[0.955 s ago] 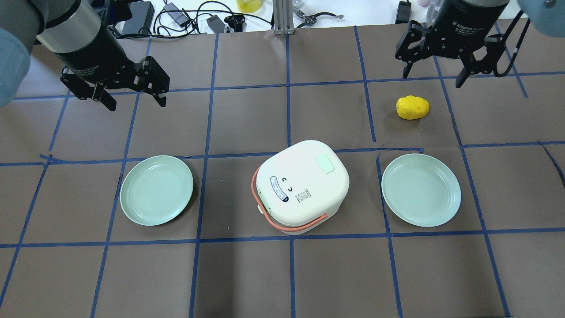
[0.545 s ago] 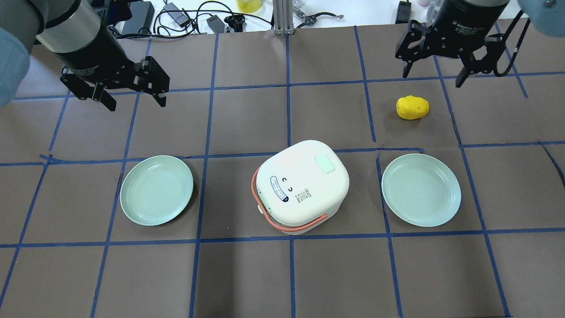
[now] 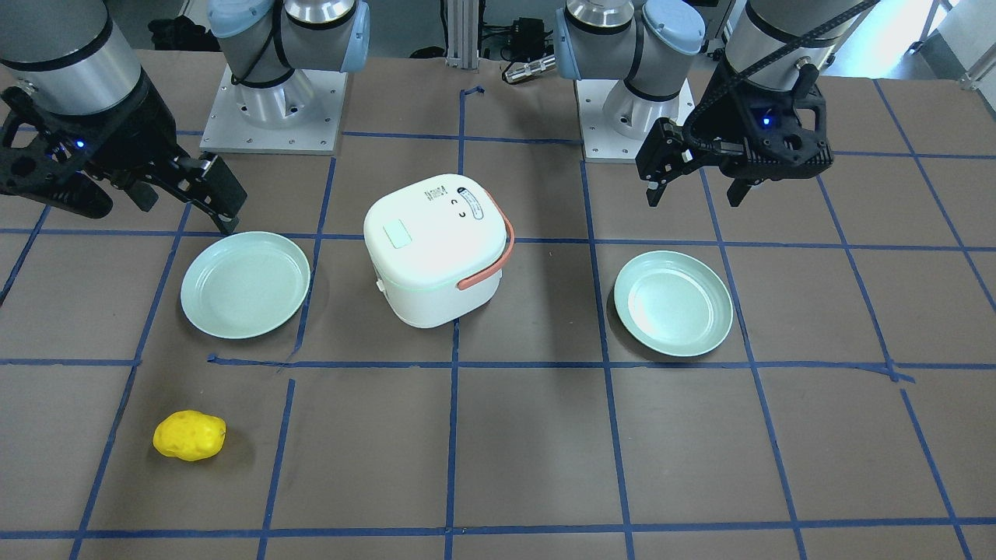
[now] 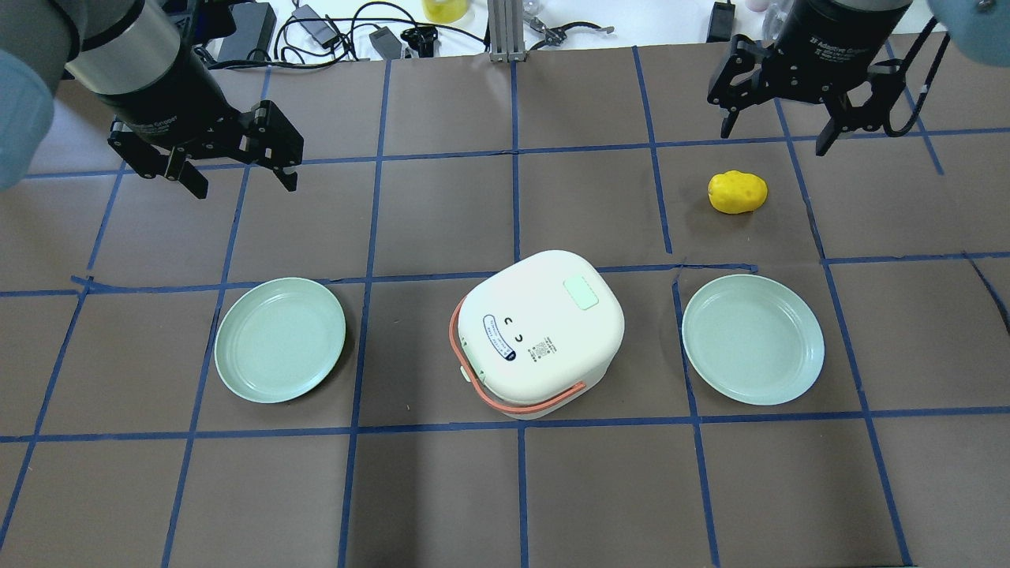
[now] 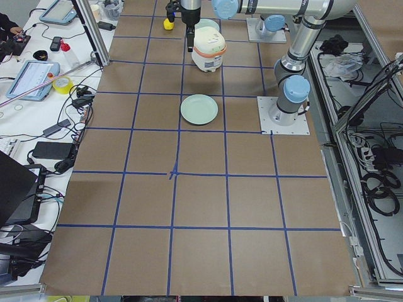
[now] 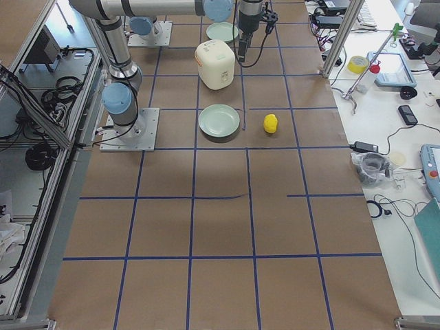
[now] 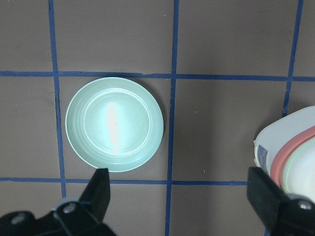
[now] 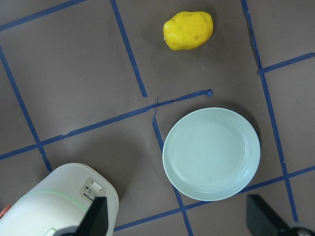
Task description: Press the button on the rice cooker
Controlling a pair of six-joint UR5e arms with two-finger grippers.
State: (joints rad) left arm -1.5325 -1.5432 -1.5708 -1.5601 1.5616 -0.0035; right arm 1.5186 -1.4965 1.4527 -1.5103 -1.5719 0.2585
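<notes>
The white rice cooker with a coral-orange handle stands lid shut at the table's middle; it also shows in the front view. A pale-green rectangular patch sits on its lid, and a small white tab on its side. My left gripper is open and empty, high over the table, far from the cooker. My right gripper is open and empty, above a yellow potato-like object. The left wrist view shows the cooker's edge; the right wrist view shows its corner.
Two mint-green plates flank the cooker, one on its left and one on its right. Blue tape lines grid the brown table. Cables and tools lie past the far edge. The arm bases stand behind the cooker.
My right gripper has not moved. The left gripper, the cooker and the plates have not moved.
</notes>
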